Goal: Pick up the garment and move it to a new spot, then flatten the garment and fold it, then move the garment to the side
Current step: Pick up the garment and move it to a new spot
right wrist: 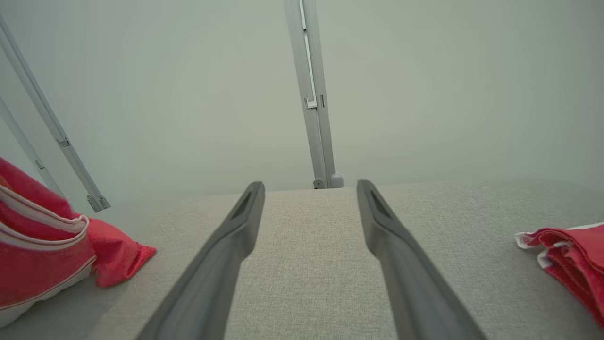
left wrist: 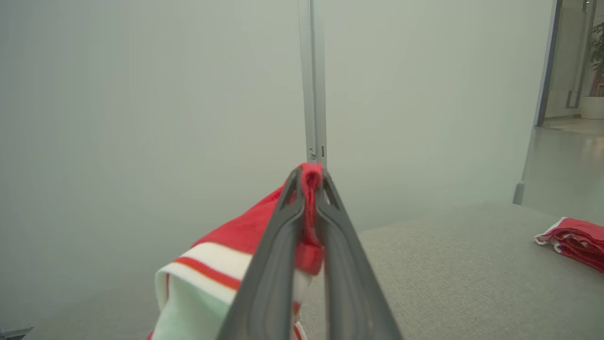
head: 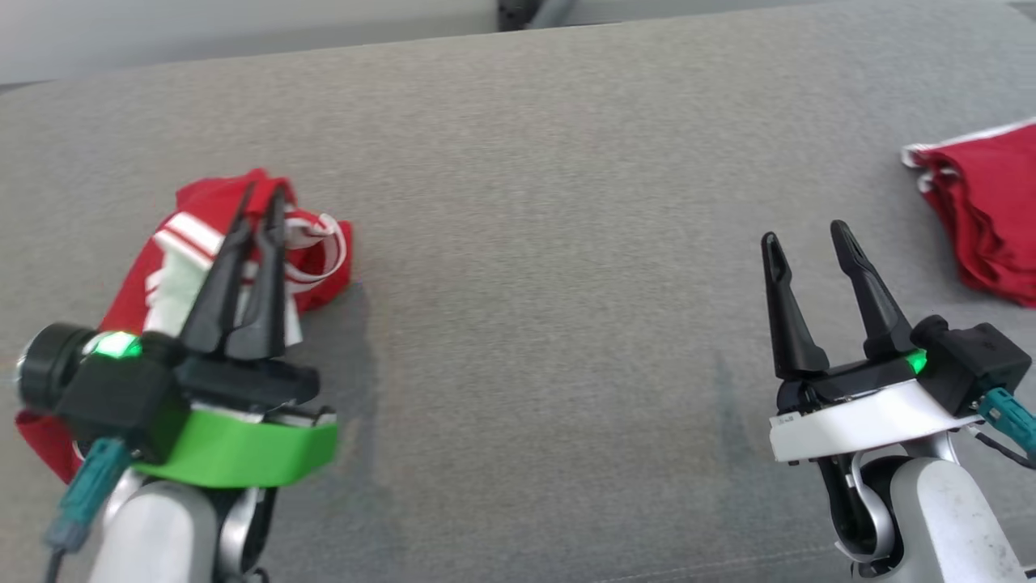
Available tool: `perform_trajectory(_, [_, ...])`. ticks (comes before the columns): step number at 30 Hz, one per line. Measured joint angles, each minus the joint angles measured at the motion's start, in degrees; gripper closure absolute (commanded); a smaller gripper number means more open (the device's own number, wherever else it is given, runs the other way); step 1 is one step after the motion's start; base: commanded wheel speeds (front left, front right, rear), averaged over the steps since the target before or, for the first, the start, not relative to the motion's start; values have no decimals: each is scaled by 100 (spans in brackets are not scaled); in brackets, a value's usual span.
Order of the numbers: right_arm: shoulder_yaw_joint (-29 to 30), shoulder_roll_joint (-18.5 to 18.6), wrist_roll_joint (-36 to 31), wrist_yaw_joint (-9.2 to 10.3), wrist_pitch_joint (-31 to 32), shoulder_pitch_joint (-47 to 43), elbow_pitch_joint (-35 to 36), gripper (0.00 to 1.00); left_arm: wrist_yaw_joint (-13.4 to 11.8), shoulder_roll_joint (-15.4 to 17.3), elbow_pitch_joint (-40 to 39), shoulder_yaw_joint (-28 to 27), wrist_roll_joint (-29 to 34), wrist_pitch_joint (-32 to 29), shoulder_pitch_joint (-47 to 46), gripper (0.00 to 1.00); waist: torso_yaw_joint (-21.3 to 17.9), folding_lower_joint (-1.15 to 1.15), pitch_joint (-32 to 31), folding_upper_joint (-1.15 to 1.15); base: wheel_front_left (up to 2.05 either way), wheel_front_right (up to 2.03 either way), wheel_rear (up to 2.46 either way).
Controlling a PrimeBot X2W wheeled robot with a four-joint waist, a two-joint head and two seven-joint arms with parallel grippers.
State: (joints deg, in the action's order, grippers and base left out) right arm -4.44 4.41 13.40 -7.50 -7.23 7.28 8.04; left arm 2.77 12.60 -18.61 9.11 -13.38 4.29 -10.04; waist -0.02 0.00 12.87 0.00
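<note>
Left gripper (head: pixel 264 202) is pinched tight on a bunched red fold of the garment (head: pixel 324 271), which sits crumpled at the left of the gray surface (head: pixel 534 202); the right gripper (head: pixel 804 243) is spread, holding nothing. I judge the garment light, limp and soft, not slippery or fragile (best gripped at a striped hem or corner). No brand, label or writing is readable.

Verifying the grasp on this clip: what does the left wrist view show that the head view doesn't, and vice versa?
Left wrist view: red fabric of the garment pinched in the shut left gripper. Head view: the right gripper, open, over the grey surface. Both: the garment, the left gripper and the folded red pile on the right.
</note>
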Motion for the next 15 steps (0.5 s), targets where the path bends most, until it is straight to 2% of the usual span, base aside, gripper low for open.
perform_trajectory(9, [-109, -107, 231, 0, -388, 64, -394, 0, 260, -342, 662, 1043, 157, -359, -918, 100, -1136, 0, 344, 0, 0, 0, 0])
perform_trajectory(15, [-154, -132, 359, 0, -554, 149, -579, 0, 372, -566, 1415, 1639, 93, -417, -1244, 100, -1672, 0, 679, 0, 0, 0, 0])
